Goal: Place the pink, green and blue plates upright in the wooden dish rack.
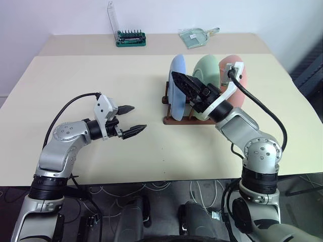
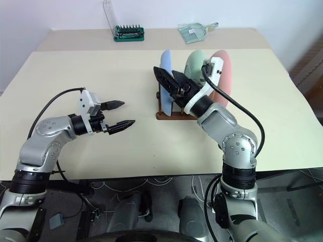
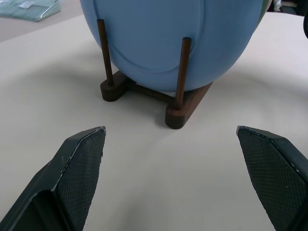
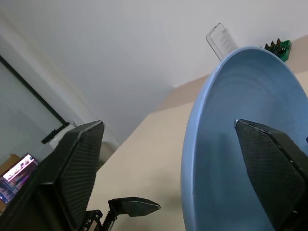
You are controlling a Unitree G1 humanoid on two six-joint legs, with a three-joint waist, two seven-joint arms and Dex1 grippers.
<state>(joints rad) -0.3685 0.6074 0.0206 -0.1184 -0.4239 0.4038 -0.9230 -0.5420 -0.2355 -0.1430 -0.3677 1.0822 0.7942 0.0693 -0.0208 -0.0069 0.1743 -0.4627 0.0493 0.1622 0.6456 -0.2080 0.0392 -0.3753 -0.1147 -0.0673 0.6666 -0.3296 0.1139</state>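
No readable text, labels or numbers

A robot test lab. A bare beige table (image 1: 101,75) against a plain white wall (image 1: 60,15). Loose cables (image 1: 151,189) lie on the floor beneath it.

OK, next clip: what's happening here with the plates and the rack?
All three plates stand upright in the wooden dish rack: blue plate, green plate, pink plate. The right gripper is open, its fingers either side of the blue plate's rim. The left gripper hovers open over the table, facing the rack.
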